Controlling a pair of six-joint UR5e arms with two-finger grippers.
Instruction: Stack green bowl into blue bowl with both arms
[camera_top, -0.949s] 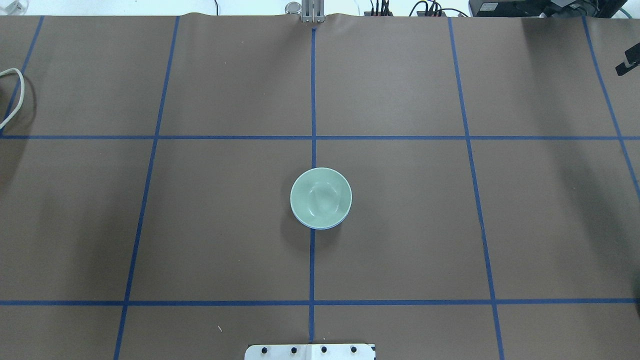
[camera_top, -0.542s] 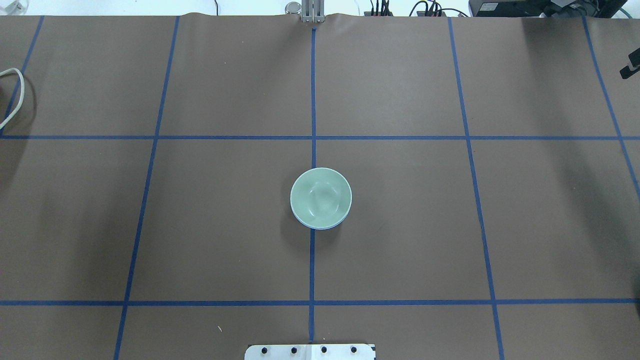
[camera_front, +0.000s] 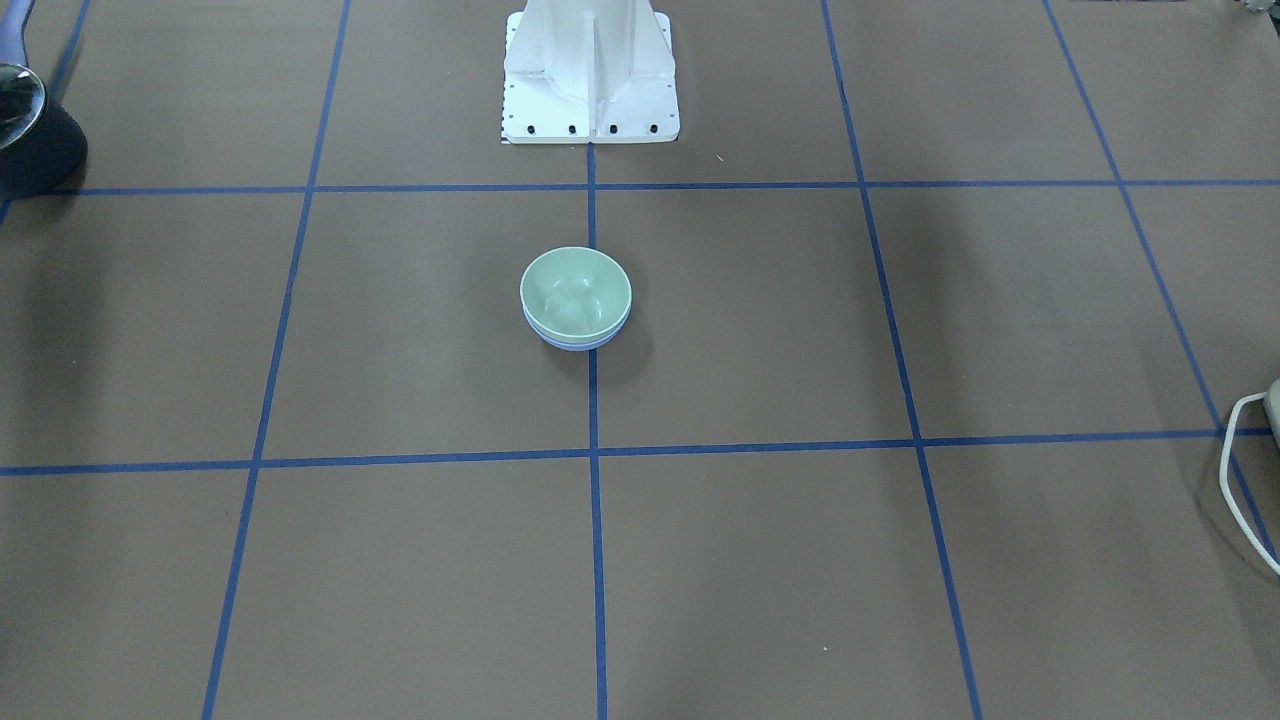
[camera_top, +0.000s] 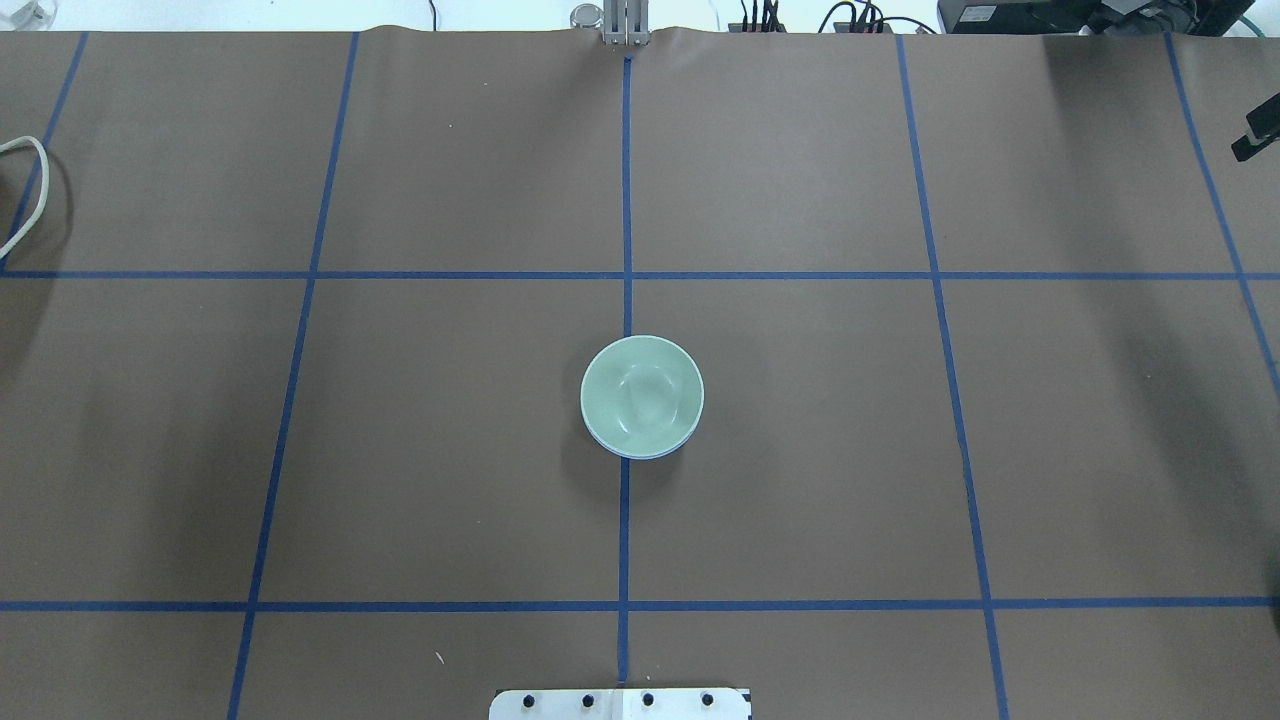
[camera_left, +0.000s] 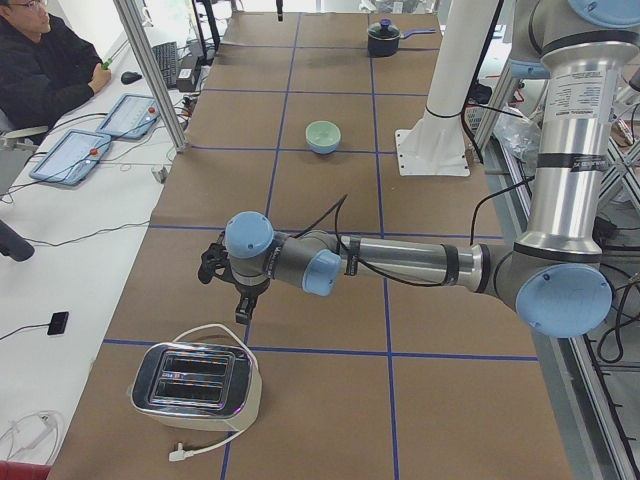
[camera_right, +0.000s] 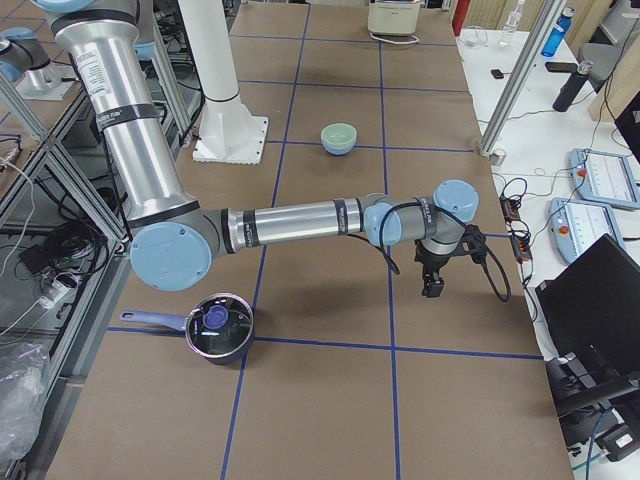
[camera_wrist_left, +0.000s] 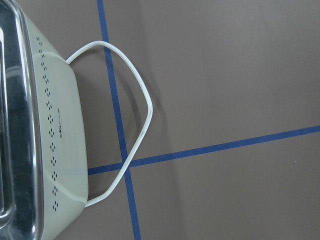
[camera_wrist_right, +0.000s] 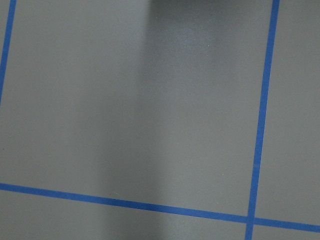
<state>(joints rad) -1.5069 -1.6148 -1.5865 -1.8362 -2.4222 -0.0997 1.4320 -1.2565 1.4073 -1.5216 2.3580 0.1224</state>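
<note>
- the green bowl (camera_top: 641, 392) sat nested inside the blue bowl (camera_front: 578, 341) at the middle of the surface (camera_top: 800, 480), on the centre tape line. only a thin blue crescent showed under the green rim.
- judged from this, the stacking was done and the step in hand was the pull-back. doing it well meant keeping both arms out at the ends of the surface, with no sweep across the middle that could nudge the stack.
- the left hand (camera_left: 243, 305) hung over the surface near the toaster (camera_left: 195, 392) — its loose cord called for care. the right hand (camera_right: 432, 289) hung well apart from the bowls, with the pot (camera_right: 220, 328) closer to that arm's base.
- i could not tell whether either hand was spread or pressed together; neither touched a bowl.
- against the earlier overhead frames the bowls had not shifted — only a black fragment at the right edge sat slightly differently.
</note>
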